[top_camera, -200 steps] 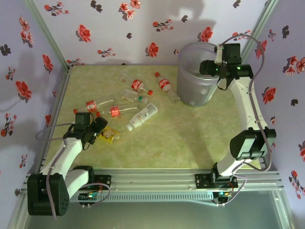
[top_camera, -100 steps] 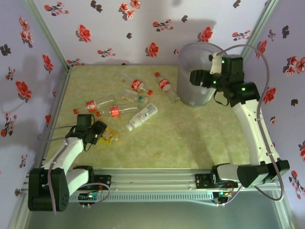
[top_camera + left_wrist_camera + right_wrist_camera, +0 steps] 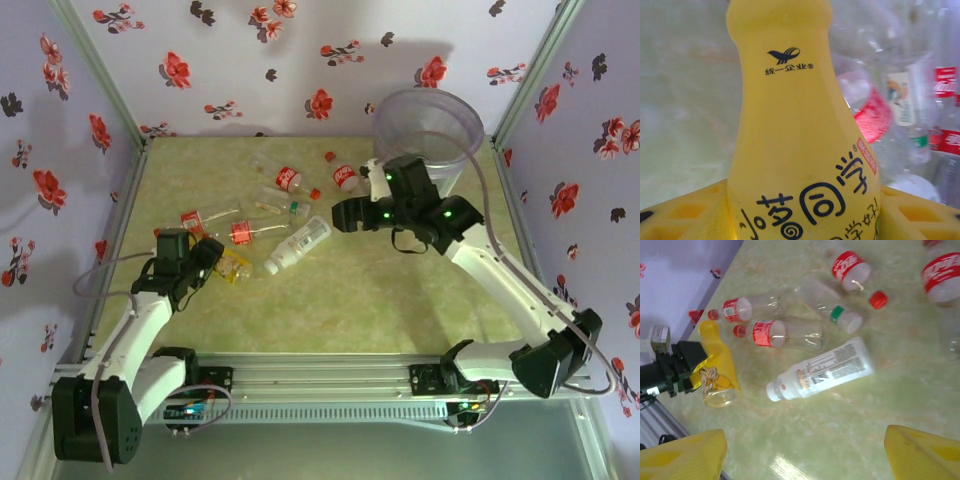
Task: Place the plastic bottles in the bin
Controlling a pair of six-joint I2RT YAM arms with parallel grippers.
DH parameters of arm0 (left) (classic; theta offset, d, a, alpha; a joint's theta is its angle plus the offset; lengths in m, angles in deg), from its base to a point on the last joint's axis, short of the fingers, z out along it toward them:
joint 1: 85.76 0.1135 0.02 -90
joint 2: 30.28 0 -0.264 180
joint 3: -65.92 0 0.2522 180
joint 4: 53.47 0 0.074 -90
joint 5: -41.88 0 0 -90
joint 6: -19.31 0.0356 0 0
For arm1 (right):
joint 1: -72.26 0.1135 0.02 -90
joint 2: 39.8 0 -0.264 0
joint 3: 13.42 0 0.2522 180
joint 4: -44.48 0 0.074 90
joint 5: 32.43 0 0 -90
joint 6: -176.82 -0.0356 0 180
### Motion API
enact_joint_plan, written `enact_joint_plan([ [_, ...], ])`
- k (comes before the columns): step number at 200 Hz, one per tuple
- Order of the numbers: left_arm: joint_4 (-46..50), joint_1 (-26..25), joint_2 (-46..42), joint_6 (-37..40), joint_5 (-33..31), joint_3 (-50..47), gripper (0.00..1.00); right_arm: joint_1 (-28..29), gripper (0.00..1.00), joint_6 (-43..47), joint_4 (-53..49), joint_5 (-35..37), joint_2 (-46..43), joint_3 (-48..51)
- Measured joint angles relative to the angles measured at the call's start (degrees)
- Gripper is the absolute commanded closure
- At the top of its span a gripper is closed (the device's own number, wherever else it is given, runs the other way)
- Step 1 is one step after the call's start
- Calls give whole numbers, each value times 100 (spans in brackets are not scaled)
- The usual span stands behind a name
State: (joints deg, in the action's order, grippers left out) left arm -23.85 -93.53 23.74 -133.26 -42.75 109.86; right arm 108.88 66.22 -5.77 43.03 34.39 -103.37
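Note:
My left gripper (image 3: 208, 260) (image 3: 802, 210) is shut on the yellow bottle (image 3: 790, 150) (image 3: 234, 264), which fills the gap between its yellow fingers (image 3: 685, 215). My right gripper (image 3: 342, 214) (image 3: 805, 460) hangs open and empty over the table, left of the bin (image 3: 428, 112). Just ahead of it lies the white-labelled bottle (image 3: 822, 370) (image 3: 298, 245). Red-labelled clear bottles (image 3: 771, 333) (image 3: 243, 232) lie scattered beyond, further ones at the far side (image 3: 288, 178) (image 3: 345, 177). The right wrist view also catches the left gripper (image 3: 677, 371) holding the yellow bottle (image 3: 715, 372).
A clear bottle with a green band (image 3: 829, 306) lies among the others. Floral walls close in the table on three sides. Open green tabletop (image 3: 380, 290) stretches in front of the right arm.
The right arm swung from over the bin down and left to the table's middle. The left gripper moved slightly away from the base, taking the yellow bottle with it.

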Motion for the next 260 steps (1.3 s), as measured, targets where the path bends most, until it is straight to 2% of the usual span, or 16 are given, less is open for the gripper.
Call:
enact_joint_plan([
  [30, -267, -490, 219, -144, -2, 413, 79, 417, 11, -264, 385, 13, 466, 50],
  [58, -654, -1054, 828, -144, 26, 1003, 91, 704, 8, -514, 765, -149, 833, 116],
  [93, -1333, -1443, 1482, -149, 262, 1464, 98, 780, 8, -850, 1191, -411, 973, 350],
  [148, -1878, -1906, 2120, -146, 599, 2015, 100, 745, 9, -1086, 1617, -654, 1167, 522],
  [227, -2406, -2243, 2481, -387, 833, 2048, 100, 420, 14, -1421, 2382, -999, 1464, 927],
  [260, -2579, -2284, 2555, -487, 841, 2048, 98, 358, 26, -1572, 2686, -1163, 1510, 988],
])
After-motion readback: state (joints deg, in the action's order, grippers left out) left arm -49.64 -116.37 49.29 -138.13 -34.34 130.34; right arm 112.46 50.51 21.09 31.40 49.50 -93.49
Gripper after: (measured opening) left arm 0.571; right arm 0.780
